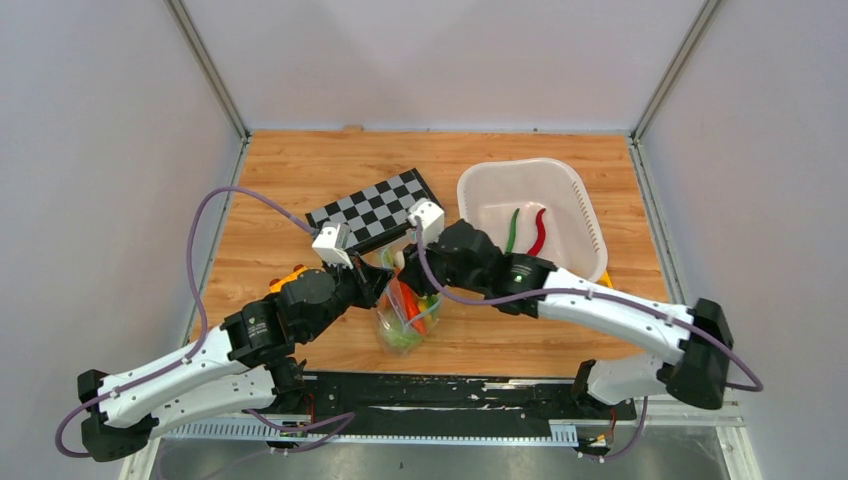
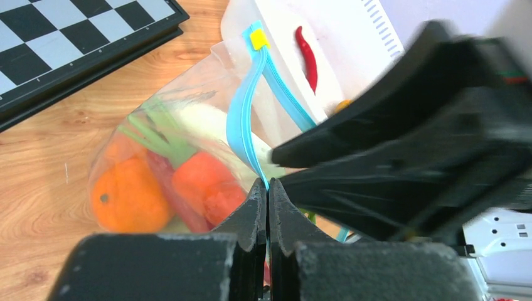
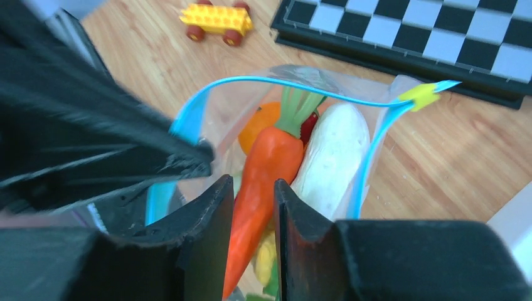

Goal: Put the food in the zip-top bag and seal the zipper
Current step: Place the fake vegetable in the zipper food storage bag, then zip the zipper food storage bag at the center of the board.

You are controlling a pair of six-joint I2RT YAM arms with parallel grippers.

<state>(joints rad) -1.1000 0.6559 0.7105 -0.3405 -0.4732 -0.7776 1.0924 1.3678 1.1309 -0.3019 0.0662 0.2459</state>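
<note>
The zip-top bag [image 1: 405, 318] stands at the table's middle front, its mouth open upward. Inside are an orange [image 2: 128, 197], a carrot [image 3: 270, 163], a white radish [image 3: 332, 153] and green and yellow pieces. The zipper [image 2: 248, 106] is a teal-blue strip with a yellow slider [image 3: 419, 95] at its far end. My left gripper [image 2: 268, 185] is shut on the zipper strip at the near end of the mouth. My right gripper [image 3: 254, 185] hovers over the open mouth, jaws a little apart, with the carrot showing through the gap. A red pepper [image 1: 540, 232] and a green pepper [image 1: 513, 230] lie in the basket.
A white plastic basket [image 1: 470, 185] stands at the back right, close behind the bag. A folded chessboard [image 1: 375, 210] lies behind the bag. A yellow toy car [image 3: 215, 19] sits on the wood left of the bag. Both grippers crowd together over the bag.
</note>
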